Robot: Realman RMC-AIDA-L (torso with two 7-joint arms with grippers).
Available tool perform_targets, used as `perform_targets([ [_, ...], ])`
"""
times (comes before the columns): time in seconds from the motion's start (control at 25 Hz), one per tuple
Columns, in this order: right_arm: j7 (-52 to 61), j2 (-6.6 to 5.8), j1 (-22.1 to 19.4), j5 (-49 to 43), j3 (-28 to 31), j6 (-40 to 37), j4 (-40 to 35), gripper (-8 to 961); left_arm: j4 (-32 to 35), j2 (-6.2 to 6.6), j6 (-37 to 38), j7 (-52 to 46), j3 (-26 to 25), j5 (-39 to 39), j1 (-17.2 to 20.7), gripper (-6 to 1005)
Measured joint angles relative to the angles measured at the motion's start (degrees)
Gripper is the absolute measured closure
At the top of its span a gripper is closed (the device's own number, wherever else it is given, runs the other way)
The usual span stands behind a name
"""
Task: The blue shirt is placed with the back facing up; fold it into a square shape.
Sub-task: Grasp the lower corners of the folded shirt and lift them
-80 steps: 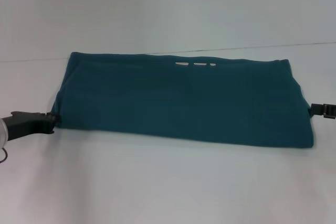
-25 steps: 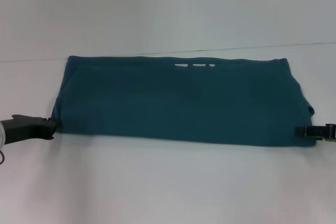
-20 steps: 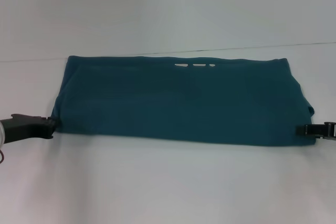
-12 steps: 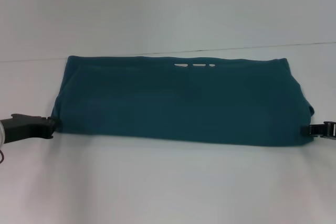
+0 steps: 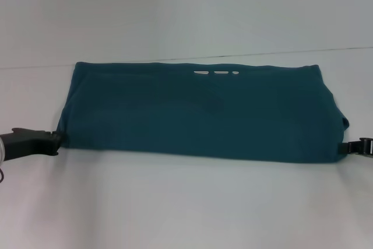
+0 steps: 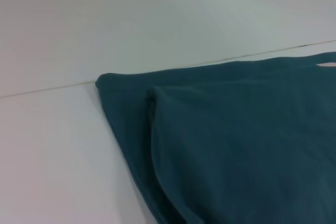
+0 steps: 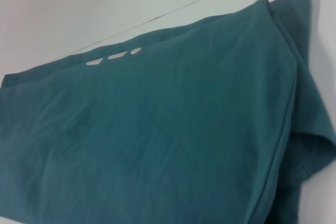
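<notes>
Blue shirt folded long; white marks unreadable. Left gripper, right gripper at near corners; jaws' state unclear.

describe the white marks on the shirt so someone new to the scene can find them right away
Start from the white table, where the blue shirt lies as a wide folded band between the left hand and the right hand. Follow its far edge to just past the middle. The white marks sit there: three short pale dashes in a row, the only light spots on plain teal cloth.

Blue shirt on white table
</notes>
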Motion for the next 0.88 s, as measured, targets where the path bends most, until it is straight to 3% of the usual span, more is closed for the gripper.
perform_targets([
  [0.28,-0.75,0.02,-0.62,0.28,0.89,-0.25,-0.25,943,2.48,-0.23,2.18,-1.13,-0.05,0.08,1.34,997],
  [0.6,-2.64,-0.78,-1.96,0.47,2.72,-1.31,-0.32,942,10.01,-1.89,6.29,-3.78,0.34,0.10,6.00,998],
  [0.88,-4.54,-1.32,-3.60,0.47,3.53,-2.95,-0.36,942,10.35,-2.26,9.13,-4.28,0.27,0.03,8.23,999],
])
